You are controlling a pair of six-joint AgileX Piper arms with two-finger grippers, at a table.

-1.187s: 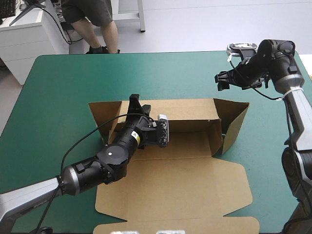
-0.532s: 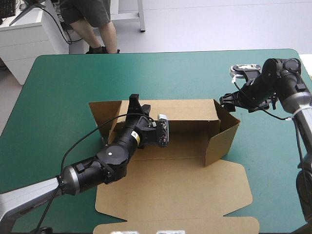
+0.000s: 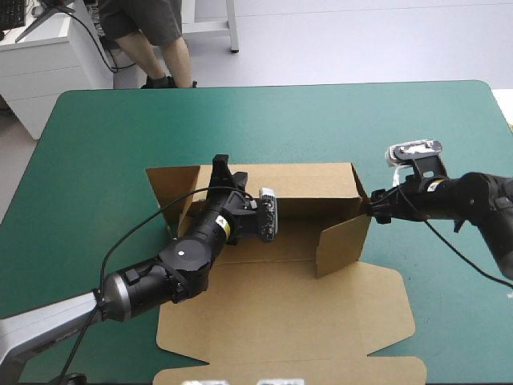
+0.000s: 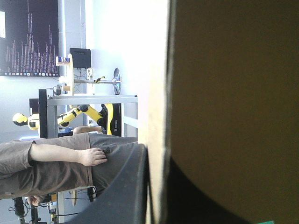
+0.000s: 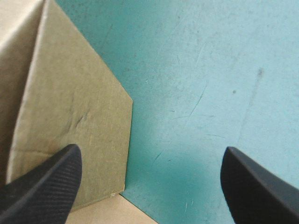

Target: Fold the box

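Roughly halfway: back wall up, one end flap turned in

We find the box (image 3: 280, 305) in the middle of the table's teal-green cover (image 3: 104, 136), partly formed. Its back wall (image 3: 309, 180) stands upright along the far side. The left gripper (image 3: 220, 164) pinches the top of that wall near its left end; in the left wrist view the board's edge runs between the two black fingers (image 4: 126, 186), which are all but closed on it.

At the right end, the end flap (image 3: 343, 245) stands upright and is turned inward, toward the box's floor. The right gripper (image 3: 374, 210) sits at its outer face, spread wide and holding nothing. In the right wrist view, one finger (image 5: 42, 182) lies against the brown board and the other hangs over bare cover.

We judge the following as left to do. The left end flap (image 3: 170, 192) splays outward and needs bringing in. No front wall is raised, and nothing looks tucked. The broad lid panel (image 3: 280, 321) lies flat toward the near edge. We cannot tell whether the right flap would stay put unsupported.
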